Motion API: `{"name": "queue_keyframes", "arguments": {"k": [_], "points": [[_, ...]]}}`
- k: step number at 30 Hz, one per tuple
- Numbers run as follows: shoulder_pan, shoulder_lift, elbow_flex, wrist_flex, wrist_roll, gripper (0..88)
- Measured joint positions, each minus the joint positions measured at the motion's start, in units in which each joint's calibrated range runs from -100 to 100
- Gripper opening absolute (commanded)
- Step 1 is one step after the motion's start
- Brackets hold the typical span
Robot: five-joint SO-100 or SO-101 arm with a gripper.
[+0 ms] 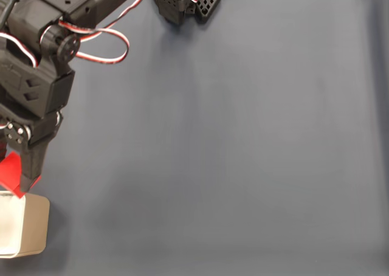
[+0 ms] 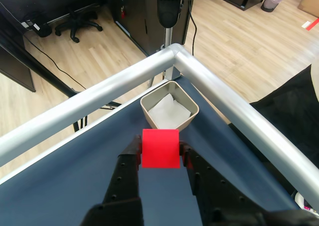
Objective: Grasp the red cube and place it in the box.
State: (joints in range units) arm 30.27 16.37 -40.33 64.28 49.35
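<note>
The red cube is pinched between the two black fingers of my gripper, which is shut on it and holds it above the blue mat. Just beyond it in the wrist view sits the box, tan outside and white inside, close to the table corner. In the fixed view the cube shows at the left edge, partly hidden behind the gripper, directly above the box at the lower left. The cube is apart from the box.
A dark blue mat covers the table. Silver metal rails meet at the corner right behind the box. A black perforated part with red-white wires hangs at the top of the fixed view.
</note>
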Motion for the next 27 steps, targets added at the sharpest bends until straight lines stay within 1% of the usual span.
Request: {"name": "queue_keyframes", "arguments": {"k": [17, 27], "points": [[0.52, 12.16, -18.72, -0.08, -0.93, 0.0], [2.0, 17.02, -24.14, -1.43, -0.93, 0.0]]}}
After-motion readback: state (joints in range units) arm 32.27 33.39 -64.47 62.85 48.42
